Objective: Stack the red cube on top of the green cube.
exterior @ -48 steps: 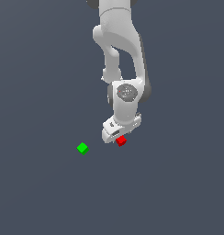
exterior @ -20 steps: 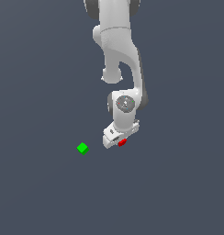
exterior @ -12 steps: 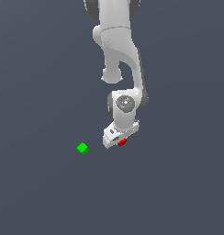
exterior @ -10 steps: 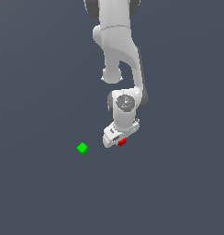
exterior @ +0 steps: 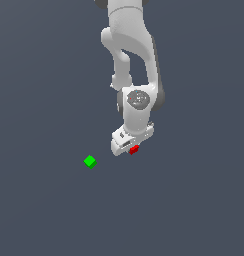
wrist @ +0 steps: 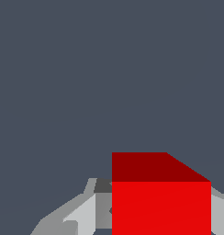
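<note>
Raised since earlier, my end effector (exterior: 132, 149) now pinches the small bright red cube (exterior: 134, 148); small bright green cube (exterior: 90, 161) lies toward exterior view's left.

In the exterior view the arm's upper part is cut off by the top edge, and the gripper (exterior: 130, 146) body hides most of the red cube (exterior: 134, 149), so the fingertips cannot be made out. In the wrist view the red cube (wrist: 160, 202) is cut off at the picture's edge and covers much of the fingers (wrist: 88, 212).
</note>
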You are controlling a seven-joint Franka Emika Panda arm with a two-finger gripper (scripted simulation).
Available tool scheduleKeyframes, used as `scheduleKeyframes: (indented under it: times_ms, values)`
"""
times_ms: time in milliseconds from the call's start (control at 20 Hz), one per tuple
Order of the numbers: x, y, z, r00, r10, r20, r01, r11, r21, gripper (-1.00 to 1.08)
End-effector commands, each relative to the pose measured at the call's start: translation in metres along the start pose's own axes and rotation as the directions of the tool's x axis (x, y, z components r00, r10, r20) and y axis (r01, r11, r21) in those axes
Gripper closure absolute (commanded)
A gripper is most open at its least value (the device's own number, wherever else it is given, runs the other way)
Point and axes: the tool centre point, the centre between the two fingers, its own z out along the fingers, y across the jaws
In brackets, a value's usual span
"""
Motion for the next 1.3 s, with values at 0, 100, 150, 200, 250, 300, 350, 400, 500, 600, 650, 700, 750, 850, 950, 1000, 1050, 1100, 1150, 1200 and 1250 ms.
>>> scheduleKeyframes:
  times_ms: [0,100,150,200,250,300,350,400,500,600,650,700,750,850,950,1000,1050,1100,1150,1200,1250]
  values:
    - [0.000,0.000,-0.017,1.000,-0.001,-0.001,0.001,1.000,0.000,1.08]
    - [0.000,0.000,-0.028,1.000,-0.001,-0.001,0.001,1.000,0.000,1.08]
    - [0.000,0.000,-0.033,1.000,-0.001,-0.001,0.001,1.000,0.000,1.08]
    - [0.001,0.000,-0.036,1.000,-0.001,-0.001,0.001,1.000,0.000,1.08]
    - [0.001,0.000,-0.039,1.000,-0.001,-0.001,0.001,1.000,0.000,1.08]
    - [0.001,0.000,-0.042,1.000,-0.001,-0.001,0.001,1.000,0.000,1.08]
    - [0.001,0.000,-0.044,1.000,-0.001,-0.001,0.001,1.000,0.000,1.08]
    - [0.001,0.000,-0.045,1.000,-0.001,-0.001,0.001,1.000,0.000,1.08]
    - [0.001,0.000,-0.043,1.000,0.000,-0.002,0.000,1.000,0.000,1.08]
    - [0.001,0.002,-0.043,1.000,0.000,-0.002,0.000,1.000,0.000,1.08]
    - [0.000,0.004,-0.042,1.000,0.000,-0.002,0.000,1.000,0.000,1.08]
    - [-0.001,0.006,-0.042,1.000,0.000,-0.002,0.000,1.000,0.000,1.08]
    - [-0.002,0.009,-0.041,1.000,0.000,-0.002,0.000,1.000,0.000,1.08]
    - [-0.006,0.018,-0.038,1.000,0.000,-0.002,0.000,1.000,0.000,1.08]
    - [-0.010,0.030,-0.035,1.000,0.000,-0.002,0.000,1.000,0.000,1.08]
    - [-0.013,0.037,-0.032,1.000,0.000,-0.001,0.000,1.000,-0.001,1.08]
    - [-0.016,0.045,-0.030,1.000,0.000,-0.001,0.000,1.000,-0.001,1.08]
    - [-0.019,0.054,-0.028,1.000,0.000,-0.001,0.000,1.000,-0.001,1.08]
    - [-0.022,0.063,-0.025,1.000,0.000,-0.001,0.000,1.000,-0.001,1.08]
    - [-0.026,0.072,-0.022,1.000,0.000,-0.001,0.000,1.000,-0.001,1.08]
    - [-0.030,0.082,-0.019,1.000,0.000,-0.001,0.000,1.000,-0.001,1.08]
